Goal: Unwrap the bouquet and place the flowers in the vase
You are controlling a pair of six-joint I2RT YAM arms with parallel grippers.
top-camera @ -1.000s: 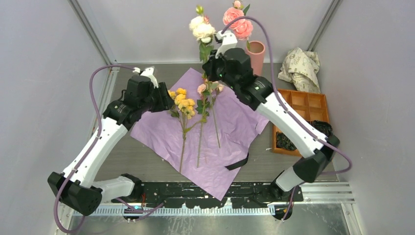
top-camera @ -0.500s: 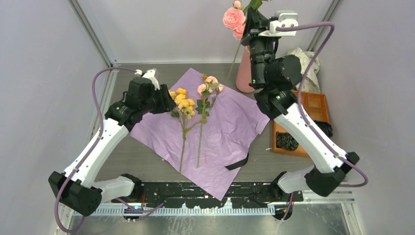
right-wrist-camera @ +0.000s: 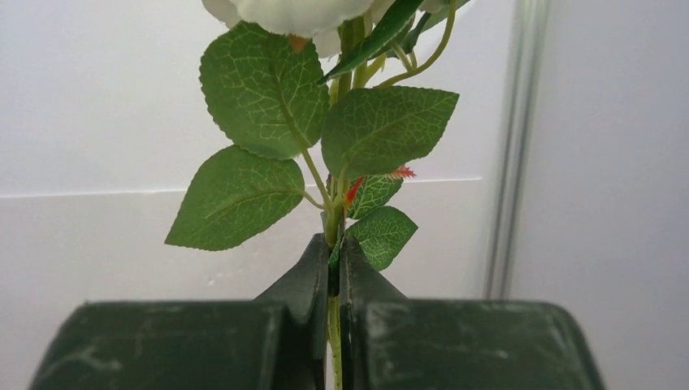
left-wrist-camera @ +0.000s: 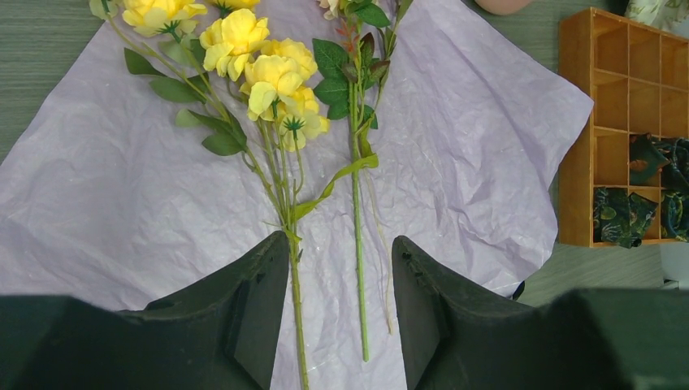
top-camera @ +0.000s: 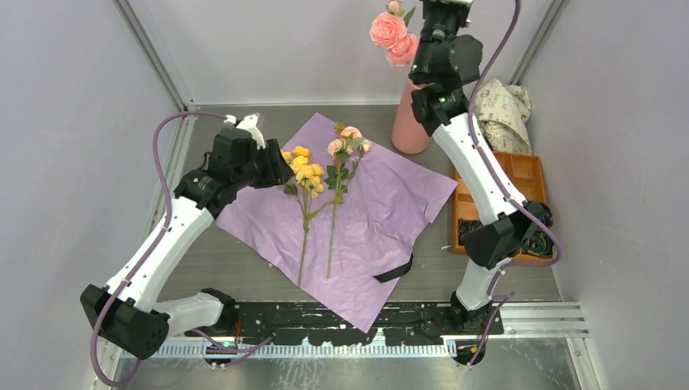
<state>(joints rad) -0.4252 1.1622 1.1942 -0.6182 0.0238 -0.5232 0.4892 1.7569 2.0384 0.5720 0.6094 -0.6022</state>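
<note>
High above the vase [top-camera: 404, 126], the right gripper [right-wrist-camera: 333, 264] is clenched tight on a green stem [right-wrist-camera: 331, 223] with big leaves. Its white bloom [right-wrist-camera: 292, 8] is cut off at the top. Seen from overhead, that gripper runs out of the picture, and its arm hides part of the vase. Pink roses [top-camera: 390, 32] show just above the vase; I cannot see their stem. Left of the vase, purple paper [top-camera: 374, 211] lies flat under yellow flowers [left-wrist-camera: 272, 77] and a small pink sprig [top-camera: 348, 145]. The left gripper [left-wrist-camera: 341, 244] hangs over their stems, jaws apart, holding nothing.
</note>
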